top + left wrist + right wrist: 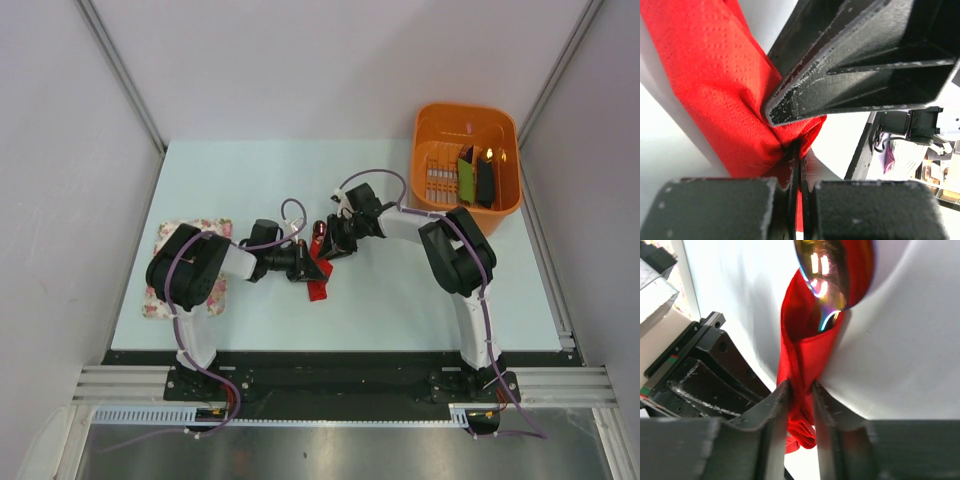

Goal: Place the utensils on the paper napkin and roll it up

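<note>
Centred on the table [400,300], between a floral cloth [168,236] at left and an orange basket [440,118] holding one green item [466,178] and one black item [486,181] far right, both arms reach inward, wrists nearly meeting. The left gripper [798,162] and right gripper [801,392] each pinch the single rolled red paper napkin [715,75]; one spoon bowl [832,275] protrudes.

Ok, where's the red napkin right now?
Top view, centre: the rolled red napkin is pinched between the left hand and right hand, a spoon bowl poking from its far end.
</note>
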